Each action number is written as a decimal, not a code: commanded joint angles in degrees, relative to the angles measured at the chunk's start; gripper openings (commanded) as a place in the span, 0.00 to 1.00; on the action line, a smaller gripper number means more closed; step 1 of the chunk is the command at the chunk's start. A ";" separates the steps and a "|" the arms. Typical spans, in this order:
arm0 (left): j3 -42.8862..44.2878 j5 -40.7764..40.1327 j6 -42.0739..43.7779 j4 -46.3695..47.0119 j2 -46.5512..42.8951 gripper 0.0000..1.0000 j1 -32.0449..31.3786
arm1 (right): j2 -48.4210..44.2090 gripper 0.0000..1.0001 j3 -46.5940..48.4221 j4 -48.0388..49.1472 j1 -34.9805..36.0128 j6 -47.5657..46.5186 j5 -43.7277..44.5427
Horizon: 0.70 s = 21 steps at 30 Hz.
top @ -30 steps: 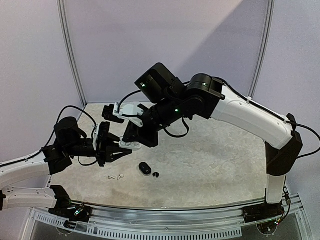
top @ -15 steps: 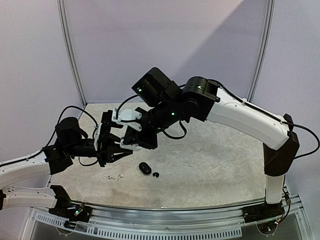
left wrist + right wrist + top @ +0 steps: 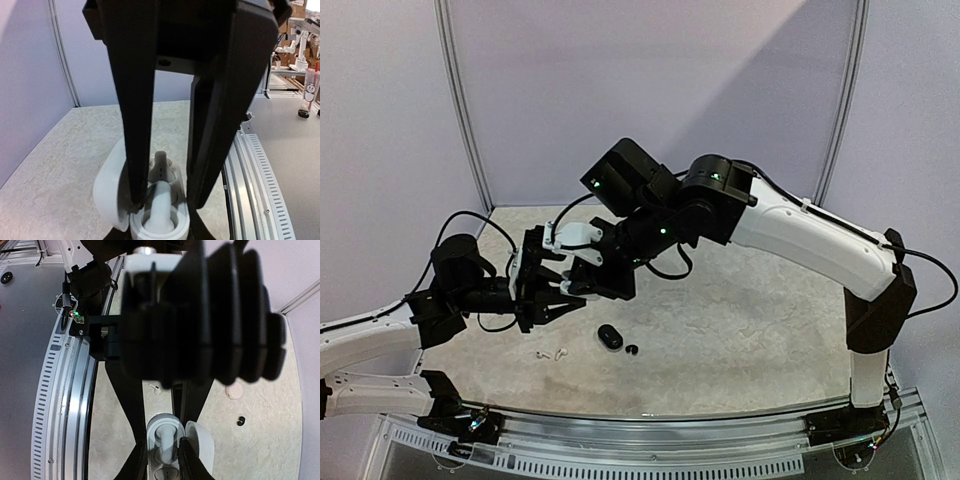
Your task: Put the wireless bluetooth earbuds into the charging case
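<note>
My left gripper (image 3: 550,300) (image 3: 157,230) is shut on the round end of a white charging case (image 3: 134,227), held above the table with its lid (image 3: 107,190) swung open. The case holds no earbuds. Two dark dots (image 3: 161,167) lie deeper in it. My right gripper (image 3: 570,278) (image 3: 162,441) reaches down over the case. It is open, its fingers parted on either side of the case's body, one finger between lid and body.
On the table below lie a black case (image 3: 610,337), a black earbud (image 3: 632,350) (image 3: 241,420) and two white earbuds (image 3: 535,354) (image 3: 560,352). The metal rail (image 3: 260,175) runs along the near edge.
My right gripper has stayed at the case in my left gripper, and its jaws have parted. The left arm has held still.
</note>
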 commanded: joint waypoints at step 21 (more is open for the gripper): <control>1.51 -5.16 7.77 -4.35 -1.64 0.00 -0.86 | -4.20 0.28 -6.14 11.93 -4.09 25.35 9.86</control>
